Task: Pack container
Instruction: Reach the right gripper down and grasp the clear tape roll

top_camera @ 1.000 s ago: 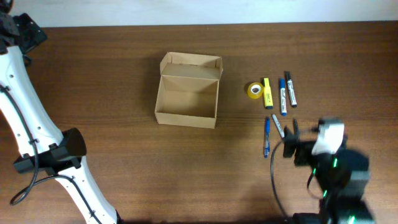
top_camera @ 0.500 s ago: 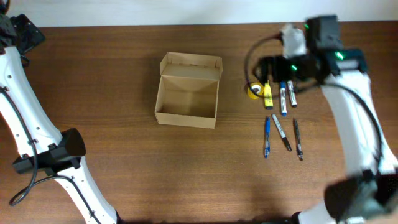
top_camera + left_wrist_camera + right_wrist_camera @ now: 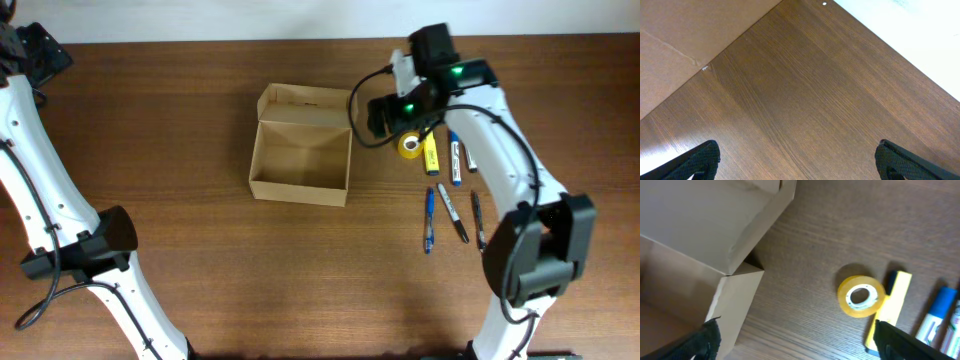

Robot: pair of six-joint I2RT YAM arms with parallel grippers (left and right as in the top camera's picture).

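Soft even light, small shadow by the tape roll [image 3: 844,298], white glare past the table [image 3: 805,100], wrist views slightly blurry.

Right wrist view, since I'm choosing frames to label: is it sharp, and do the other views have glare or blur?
Right wrist: tape roll crisp, nearby container a little soft. Left wrist: pale sheen on the table at lower left, blown-out white at top right. Overhead: evenly lit, sharp, no motion blur.
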